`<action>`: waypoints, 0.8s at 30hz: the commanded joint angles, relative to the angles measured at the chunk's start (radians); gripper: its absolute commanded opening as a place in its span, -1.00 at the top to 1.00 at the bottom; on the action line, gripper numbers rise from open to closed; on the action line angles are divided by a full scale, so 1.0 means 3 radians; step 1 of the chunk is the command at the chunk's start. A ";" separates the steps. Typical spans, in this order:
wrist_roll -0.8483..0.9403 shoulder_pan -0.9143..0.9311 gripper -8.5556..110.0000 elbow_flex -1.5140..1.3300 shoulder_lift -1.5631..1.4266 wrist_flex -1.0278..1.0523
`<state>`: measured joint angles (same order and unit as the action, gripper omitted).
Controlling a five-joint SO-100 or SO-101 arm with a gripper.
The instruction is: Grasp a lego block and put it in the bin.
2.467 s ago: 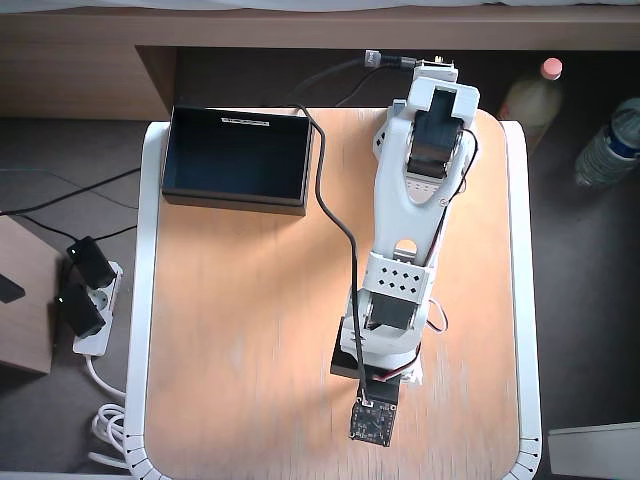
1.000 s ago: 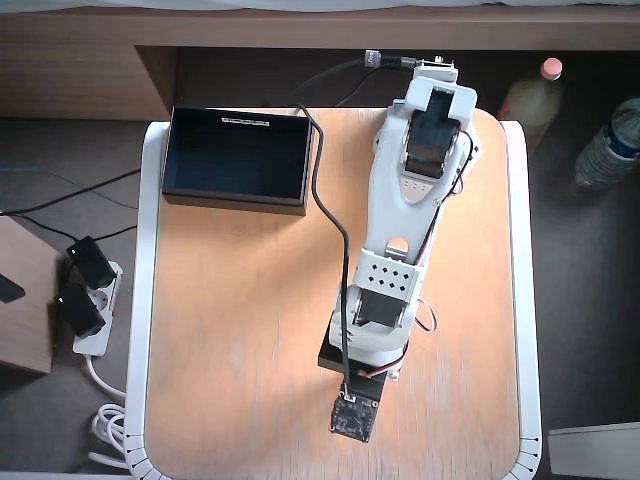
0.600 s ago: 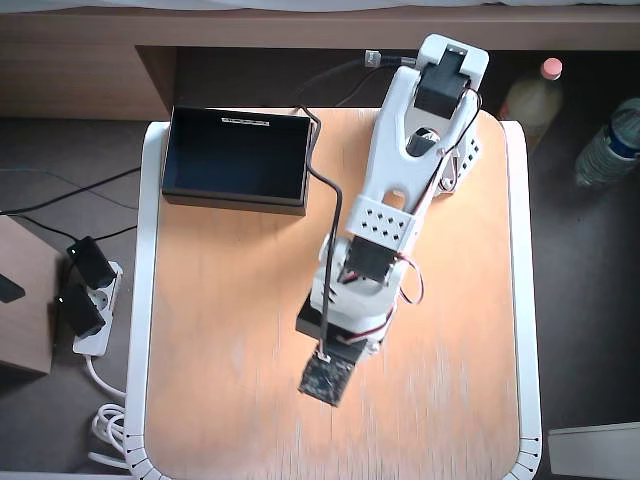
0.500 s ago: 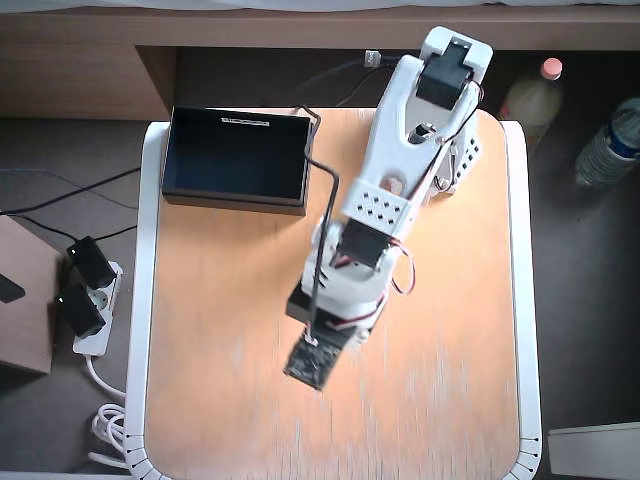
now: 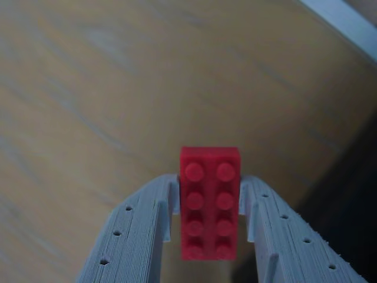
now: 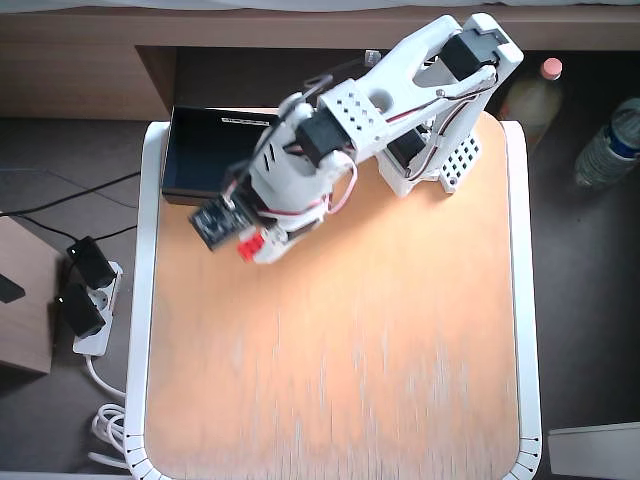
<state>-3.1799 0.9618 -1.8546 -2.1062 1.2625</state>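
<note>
1. End effector [image 5: 209, 221]: in the wrist view my two grey printed fingers [image 5: 144, 227] are clenched on the long sides of the lego block [image 5: 210, 203]. The brick sits stud-side toward the camera, with its long axis along the fingers and its far end poking past the tips.
2. Block location: carried clear of the tabletop [image 6: 380, 330], not resting on it. In the overhead view it shows as a small red patch [image 6: 247, 247] at the lower tip of the end effector [image 6: 255, 245], with the wrist camera board just to its left.
3. Key relation: the bin [image 6: 200, 150] lies up and slightly left of the block in the overhead view, at the tabletop's upper-left corner. The block hangs just outside the bin's near long wall, over bare wood. The arm [image 6: 400, 90] reaches in from the upper right, and its wrist housing covers the bin's right part.
4. Wrist view cross-check: blurred wood grain beneath the brick and a dark area at lower right. I cannot tell whether that dark area is the bin or the floor.
5. Judgement: grasp done, transport nearly done. The remaining move should be a short carry over the near wall toward the white label strip [image 6: 245, 122], then release.
6. Risk: the brick could clip the thin wall if it is carried too low.
</note>
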 commanded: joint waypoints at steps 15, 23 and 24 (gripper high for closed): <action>-0.0430 0.1728 0.85 0.0378 0.0266 0.0031; -0.0373 0.1836 0.85 0.0159 0.0460 -0.0317; -0.0378 0.1841 0.85 0.0107 0.0455 -0.0363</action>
<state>-3.2965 1.4926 -1.8561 -1.9558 1.2180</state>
